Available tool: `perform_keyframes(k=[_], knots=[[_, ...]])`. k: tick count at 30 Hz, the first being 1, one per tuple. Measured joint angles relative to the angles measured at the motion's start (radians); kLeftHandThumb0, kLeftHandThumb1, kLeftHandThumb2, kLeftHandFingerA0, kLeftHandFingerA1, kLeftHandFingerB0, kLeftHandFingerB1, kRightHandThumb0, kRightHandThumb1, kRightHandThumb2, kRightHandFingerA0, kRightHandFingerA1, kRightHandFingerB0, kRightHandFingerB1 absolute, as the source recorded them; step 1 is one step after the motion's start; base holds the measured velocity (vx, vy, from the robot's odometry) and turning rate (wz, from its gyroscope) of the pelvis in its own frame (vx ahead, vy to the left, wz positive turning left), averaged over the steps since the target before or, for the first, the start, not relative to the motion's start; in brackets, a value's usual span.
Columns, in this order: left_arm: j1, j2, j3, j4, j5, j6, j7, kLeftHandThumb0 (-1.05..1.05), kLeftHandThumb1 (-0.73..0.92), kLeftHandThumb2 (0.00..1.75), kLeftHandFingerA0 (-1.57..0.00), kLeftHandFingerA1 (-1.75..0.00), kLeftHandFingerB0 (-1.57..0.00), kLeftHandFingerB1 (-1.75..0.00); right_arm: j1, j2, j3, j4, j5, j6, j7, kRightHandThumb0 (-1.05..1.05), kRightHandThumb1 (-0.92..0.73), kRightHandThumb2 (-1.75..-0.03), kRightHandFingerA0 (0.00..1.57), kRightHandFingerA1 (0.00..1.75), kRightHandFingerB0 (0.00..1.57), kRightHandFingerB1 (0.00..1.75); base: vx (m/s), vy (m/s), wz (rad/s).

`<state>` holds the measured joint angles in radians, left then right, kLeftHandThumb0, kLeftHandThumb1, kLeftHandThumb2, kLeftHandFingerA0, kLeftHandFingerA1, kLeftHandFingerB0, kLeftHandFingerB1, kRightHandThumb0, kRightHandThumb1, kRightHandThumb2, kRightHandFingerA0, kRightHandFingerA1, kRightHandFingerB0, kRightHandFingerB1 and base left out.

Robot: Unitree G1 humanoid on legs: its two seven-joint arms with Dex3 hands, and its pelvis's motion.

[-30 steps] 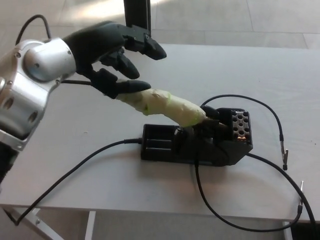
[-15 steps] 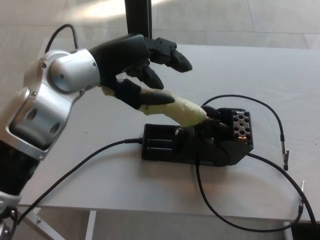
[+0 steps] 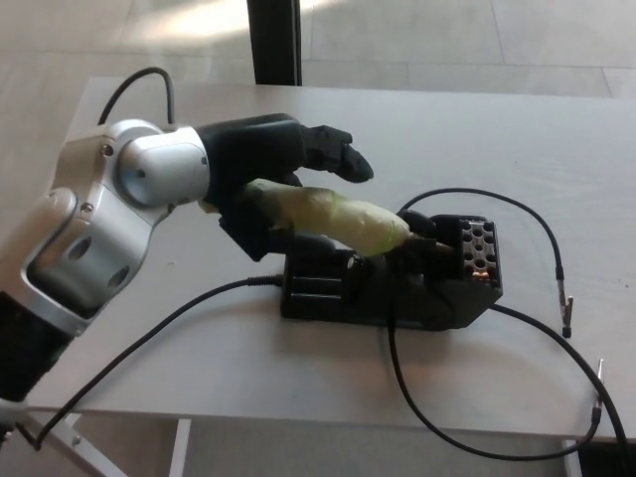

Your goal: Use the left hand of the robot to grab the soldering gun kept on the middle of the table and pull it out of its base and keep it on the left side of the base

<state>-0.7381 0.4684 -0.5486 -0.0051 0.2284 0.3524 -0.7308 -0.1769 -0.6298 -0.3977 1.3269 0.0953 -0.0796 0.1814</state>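
My left hand (image 3: 273,179) is still open around the handle of the soldering gun (image 3: 328,214), the part bound in pale green tape. My fingers (image 3: 333,154) curl over the top of it and my thumb sits underneath, so the handle lies in the hollow of the hand. The grip is not yet closed; the fingertips reach past the handle and do not yet press down on it.

The soldering gun sits in the middle of the table (image 3: 517,119), its tip end in the holder of the black base (image 3: 397,288), and it slants up and to my left from there. That slant is why I come at it from the left and above: the handle is the only part that stands free of the base, and the tape gives a thicker, softer surface to hold.

My arm lies at an angle to the handle, but I still favour a pull straight back out of the holder, not a sideways tug that could drag the base along. A black cord (image 3: 149,333) runs from the base across the bare table on the left, where the gun is meant to go, so I should set it down clear of that. My right hand is out of sight.
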Motion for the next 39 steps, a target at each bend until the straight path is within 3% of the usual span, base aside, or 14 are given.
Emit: perform_keyframes(k=[3, 5, 6, 9, 11, 12, 16, 19, 21, 24, 32, 35, 37, 39], knots=[[0.002, 0.000, 0.007, -0.003, 0.005, 0.010, -0.010, -0.72, 0.67, 0.60, -0.55, -0.59, -0.15, -0.31, -0.005, -0.001, 0.000, 0.000, -0.003, 0.000, 0.000, -1.00, -0.18, -1.03, 0.45, 1.55, 0.01, 1.55, 0.00, 0.000, 0.00], [0.005, 0.000, 0.010, -0.004, 0.006, 0.012, -0.013, -0.69, 0.66, 0.60, -0.70, -0.67, -0.17, -0.32, -0.008, -0.002, 0.001, 0.000, -0.005, 0.000, -0.001, -0.86, -0.09, -1.10, 0.73, 1.24, 0.01, 0.91, 0.00, 0.000, 0.00], [0.007, 0.000, 0.012, -0.004, 0.006, 0.011, -0.014, -0.70, 0.53, 0.86, -0.75, -0.72, -0.14, -0.45, -0.009, -0.002, 0.002, 0.000, -0.007, 0.000, -0.001, -0.94, -0.10, -1.13, 0.45, 1.60, 0.00, 1.60, 0.00, 0.000, 0.00], [0.025, -0.003, 0.020, -0.017, 0.015, 0.009, -0.003, -0.61, 0.69, 0.61, -0.98, -0.72, -0.21, -0.34, -0.012, -0.004, 0.000, -0.001, -0.009, 0.000, -0.001, -0.83, -0.19, -1.14, 0.66, 1.22, 0.13, 0.98, 0.00, 0.000, 0.00], [0.049, -0.015, 0.034, -0.027, 0.031, 0.006, 0.023, -0.47, 0.62, 0.92, -1.19, -1.05, -0.26, -0.53, -0.014, -0.004, -0.006, 0.001, -0.009, 0.000, -0.002, -0.99, -0.13, -1.03, 0.76, 1.51, 0.02, 1.55, 0.00, 0.000, 0.00], [0.060, -0.025, 0.044, -0.029, 0.036, 0.003, 0.039, -0.32, 0.82, 0.64, -1.22, -1.12, -0.32, -0.45, -0.014, -0.004, -0.008, 0.001, -0.009, 0.000, -0.002, -0.86, -0.19, -1.15, 0.90, 1.36, 0.19, 1.04, 0.00, 0.000, 0.00], [0.103, -0.059, 0.083, -0.031, 0.055, -0.030, 0.112, -0.12, 0.77, 0.71, -1.15, -1.33, -0.52, -0.51, -0.014, -0.003, -0.009, 0.001, -0.010, 0.000, -0.002, -0.94, -0.20, -1.07, 0.48, 1.54, 0.04, 1.53, 0.00, 0.000, 0.00], [0.131, -0.075, 0.102, -0.027, 0.071, -0.076, 0.164, -0.10, 0.65, 0.87, -1.07, -1.31, -0.94, -0.70, -0.015, -0.004, -0.011, 0.002, -0.011, 0.000, -0.003, -1.05, -0.15, -1.16, 0.99, 1.47, 0.03, 1.03, 0.00, 0.000, 0.00], [0.146, -0.080, 0.110, -0.021, 0.077, -0.107, 0.192, -0.08, 0.62, 0.92, -1.04, -1.23, -0.98, -0.79, -0.015, -0.004, -0.010, 0.002, -0.013, 0.000, -0.004, -0.95, -0.17, -1.07, 0.68, 1.49, 0.10, 1.54, 0.00, 0.000, 0.00], [0.172, -0.083, 0.121, -0.020, 0.084, -0.152, 0.228, 0.02, 0.51, 1.23, -1.08, -1.43, -0.97, -1.18, -0.017, -0.004, -0.010, 0.002, -0.014, 0.000, -0.008, -0.84, -0.23, -1.16, 1.04, 1.32, 0.30, 1.05, 0.00, 0.000, 0.00], [0.195, -0.082, 0.131, 0.002, 0.103, -0.233, 0.286, -0.05, 0.45, 1.24, -1.06, -1.46, -0.96, -1.30, -0.022, -0.004, -0.017, 0.002, -0.013, 0.000, -0.016, -0.88, -0.13, -1.25, 0.74, 1.51, 0.07, 1.57, 0.00, 0.000, 0.00], [0.196, -0.073, 0.131, 0.018, 0.105, -0.275, 0.293, -0.06, 0.45, 1.23, -1.08, -1.46, -0.98, -1.27, -0.024, -0.004, -0.016, 0.002, -0.014, 0.000, -0.019, -0.85, -0.15, -1.16, 1.06, 1.36, 0.13, 0.94, 0.00, 0.000, 0.00], [0.197, -0.068, 0.131, 0.025, 0.106, -0.300, 0.298, -0.07, 0.44, 1.24, -1.07, -1.49, -0.97, -1.30, -0.024, -0.004, -0.016, 0.002, -0.014, 0.000, -0.020, -0.91, -0.10, -1.25, 0.81, 1.47, 0.08, 1.49, 0.00, 0.000, 0.00], [0.198, -0.061, 0.129, 0.033, 0.108, -0.323, 0.303, -0.10, 0.49, 1.15, -1.22, -1.34, -1.03, -1.19, -0.025, -0.004, -0.017, 0.002, -0.014, 0.000, -0.022, -0.91, -0.14, -1.19, 1.16, 1.28, 0.34, 1.16, 0.00, 0.000, 0.00]])
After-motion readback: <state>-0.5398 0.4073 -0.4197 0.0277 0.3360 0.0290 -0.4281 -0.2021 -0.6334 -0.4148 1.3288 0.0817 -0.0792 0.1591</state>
